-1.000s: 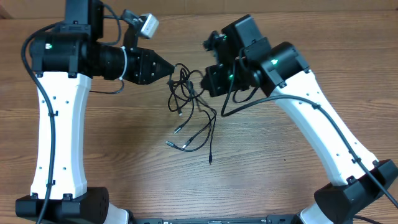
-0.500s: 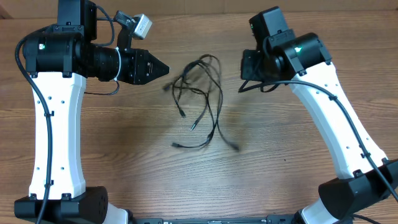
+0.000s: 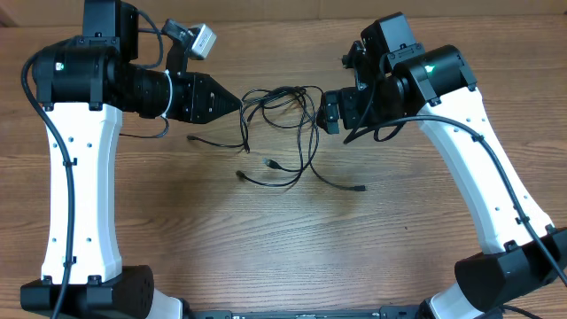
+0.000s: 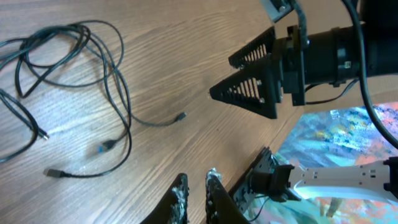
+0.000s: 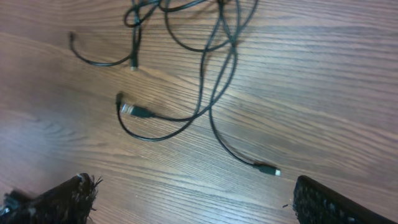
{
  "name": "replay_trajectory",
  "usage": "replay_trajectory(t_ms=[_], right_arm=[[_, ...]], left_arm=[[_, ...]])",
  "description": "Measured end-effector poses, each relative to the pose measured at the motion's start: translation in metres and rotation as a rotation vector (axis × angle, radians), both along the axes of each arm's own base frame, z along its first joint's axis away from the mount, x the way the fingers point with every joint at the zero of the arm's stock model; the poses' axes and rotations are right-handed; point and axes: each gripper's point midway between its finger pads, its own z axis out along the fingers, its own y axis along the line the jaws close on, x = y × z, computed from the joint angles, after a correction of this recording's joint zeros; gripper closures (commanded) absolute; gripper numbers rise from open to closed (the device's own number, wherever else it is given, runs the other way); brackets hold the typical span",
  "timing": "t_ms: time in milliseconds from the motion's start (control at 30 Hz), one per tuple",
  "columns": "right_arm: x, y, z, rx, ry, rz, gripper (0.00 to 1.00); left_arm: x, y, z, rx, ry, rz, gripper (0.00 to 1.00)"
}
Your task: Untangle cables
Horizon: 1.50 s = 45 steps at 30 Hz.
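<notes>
Starting at my left gripper (image 4: 197,190): fingers (image 4: 180,200) pressed almost together with only a thin slit, nothing between them. Overhead it reads as one black point aimed right at the cables (image 3: 282,97), with the tip just beside the nearest strand. Touching or not, I can't tell.

My right gripper (image 5: 193,183) is spread wide, one finger at each bottom corner of the right wrist view, with only bare wood between them. In the left wrist view it points toward the table (image 3: 372,257) and both ridged fingers show with a gap between. Overhead it sits just right of the bundle.

The cables are thin black cords lying on the table between my two grippers, toward the far edge. The upper part is a loose clump of overlapping loops, and several strands trail from it toward the arm bases, crossing each other just under the loops. One long strand ends in a small plug (image 3: 359,188) out to the right, apart from the rest. Another bends into a U near the middle and ends in a larger plug (image 5: 134,112). A loose end (image 3: 190,137) lies off to the left, below my left gripper.
</notes>
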Motion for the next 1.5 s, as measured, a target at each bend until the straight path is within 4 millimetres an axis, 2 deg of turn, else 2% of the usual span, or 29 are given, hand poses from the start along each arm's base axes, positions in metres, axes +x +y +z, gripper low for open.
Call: replay_trajectory(t_ms=[100, 200, 400, 467, 567, 700, 900, 1033, 1067, 1100, 1133, 1167, 1367, 1500], right_arm=[[0.002, 0.007, -0.002, 0.027, 0.004, 0.033, 0.0], [0.01, 0.02, -0.015, 0.061, 0.026, 0.062, 0.0], [0.046, 0.055, -0.057, 0.11, 0.018, 0.104, 0.0], [0.057, 0.071, -0.066, 0.139, -0.012, 0.128, 0.0], [0.068, 0.084, -0.07, 0.181, -0.034, 0.123, 0.0], [0.087, 0.099, -0.077, 0.247, -0.04, 0.044, 0.06], [0.103, 0.11, -0.107, 0.308, 0.063, -0.144, 0.05], [0.108, 0.127, -0.122, 0.351, 0.114, -0.24, 0.17], [0.108, 0.135, -0.124, 0.366, 0.122, -0.261, 0.27], [0.109, 0.143, -0.125, 0.38, 0.12, -0.269, 0.42], [0.108, 0.151, -0.127, 0.391, 0.124, -0.284, 0.74], [0.107, 0.16, -0.128, 0.403, 0.133, -0.303, 0.96], [0.089, 0.207, -0.149, 0.415, 0.152, -0.316, 0.96], [0.087, 0.213, -0.149, 0.416, 0.121, -0.226, 0.96]], left_arm=[[-0.003, 0.0, -0.002, 0.004, 0.017, 0.0, 0.87], [-0.005, -0.001, -0.003, 0.008, 0.025, -0.005, 0.86], [-0.013, -0.013, -0.005, 0.019, 0.034, -0.045, 0.86], [-0.014, -0.016, -0.005, 0.02, 0.035, -0.053, 0.86], [-0.016, -0.019, -0.005, 0.023, 0.036, -0.064, 0.86], [-0.018, -0.022, -0.005, 0.024, 0.036, -0.075, 0.85], [-0.02, -0.027, -0.005, 0.024, 0.036, -0.09, 0.85], [-0.021, -0.028, -0.005, 0.024, 0.035, -0.095, 0.85], [-0.021, -0.029, -0.005, 0.024, 0.035, -0.096, 0.85], [-0.021, -0.029, -0.005, 0.024, 0.035, -0.097, 0.85], [-0.022, -0.029, -0.005, 0.025, 0.034, -0.098, 0.85], [-0.022, -0.029, -0.005, 0.025, 0.032, -0.1, 0.85], [-0.027, -0.03, -0.007, 0.031, 0.042, -0.119, 0.85], [-0.032, -0.03, -0.008, 0.038, 0.049, -0.137, 0.85]])
